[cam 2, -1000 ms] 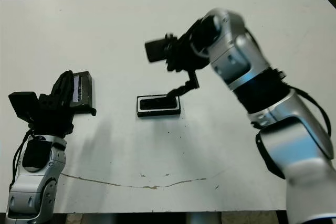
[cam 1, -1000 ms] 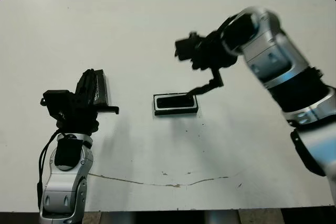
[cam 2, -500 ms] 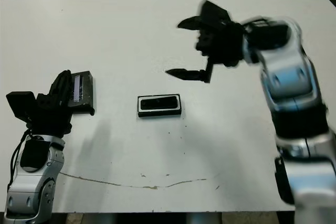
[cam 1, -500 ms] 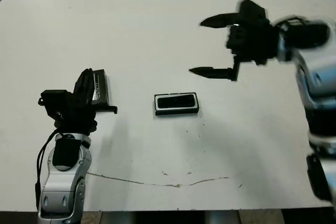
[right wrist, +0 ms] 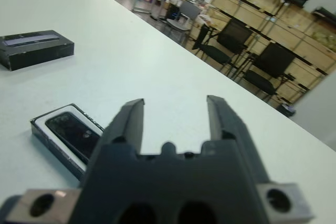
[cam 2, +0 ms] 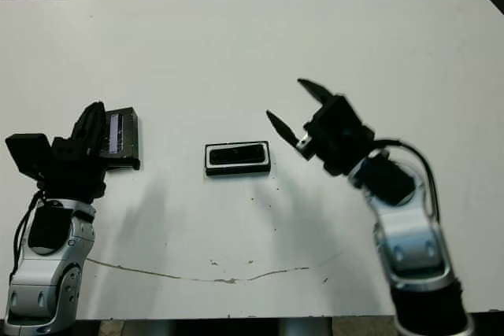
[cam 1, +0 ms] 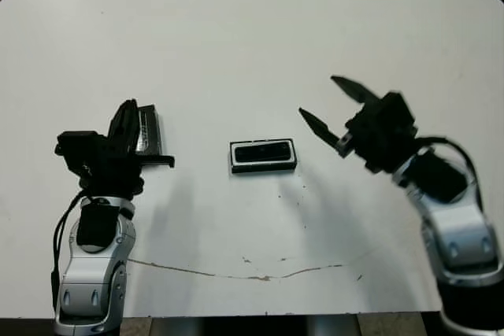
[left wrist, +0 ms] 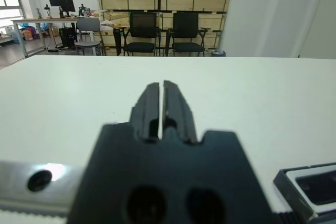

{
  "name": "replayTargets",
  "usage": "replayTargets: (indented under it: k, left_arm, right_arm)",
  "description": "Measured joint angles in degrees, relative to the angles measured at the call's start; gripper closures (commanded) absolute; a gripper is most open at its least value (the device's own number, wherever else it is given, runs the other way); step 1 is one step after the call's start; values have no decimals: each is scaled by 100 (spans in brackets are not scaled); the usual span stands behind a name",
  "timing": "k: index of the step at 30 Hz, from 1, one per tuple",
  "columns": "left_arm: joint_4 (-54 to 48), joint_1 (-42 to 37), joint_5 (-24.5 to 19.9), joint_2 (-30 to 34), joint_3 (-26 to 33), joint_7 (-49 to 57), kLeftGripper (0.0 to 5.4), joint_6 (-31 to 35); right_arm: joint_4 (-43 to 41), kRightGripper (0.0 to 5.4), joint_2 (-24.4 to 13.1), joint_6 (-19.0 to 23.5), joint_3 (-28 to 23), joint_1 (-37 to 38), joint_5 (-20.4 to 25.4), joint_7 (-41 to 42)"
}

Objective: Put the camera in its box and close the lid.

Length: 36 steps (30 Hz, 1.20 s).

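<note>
camera (cam 1: 263, 152): lies flat inside the box, dark face up, filling almost all of the white lining; it sits below and to the left of the right gripper's fingertips and well apart from the left gripper.
box (cam 1: 264, 156): a shallow black-walled tray resting on the counter (cam 1: 236, 45) between the two arms, nearer the right one; not covered yet.
lid (cam 2: 120, 138): a flat black panel with a silvery strip, lying on the counter right beside the left gripper, close against its fingers; whether they touch it cannot be told.
left gripper (left wrist: 161, 109): fingers pressed together with only a thin slit between them, holding nothing.
right gripper (cam 1: 329, 106): fingers spread wide apart, empty, raised off the counter and pointing past the far side of the box.
handling, lid: it looks rigid, thin and light, with a glossy strip that is likely slick; probably best taken across its two long edges near the middle, on the matt black, so it stays level.
handling, box: small and light, so it could slide on the smooth counter when the lid is pressed down; the free gripper may need to steady a wall.
handling, camera: a hard, slim device with a shiny face, likely to scratch; best left alone now it is seated.
</note>
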Motion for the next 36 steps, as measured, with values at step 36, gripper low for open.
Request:
replayTargets:
  k: [36]
  left_arm:
    - [-100,139,-5,6,0,-42,540,31]
  right_arm:
    - [1146,539,349,409,1337,-59,-998,-349]
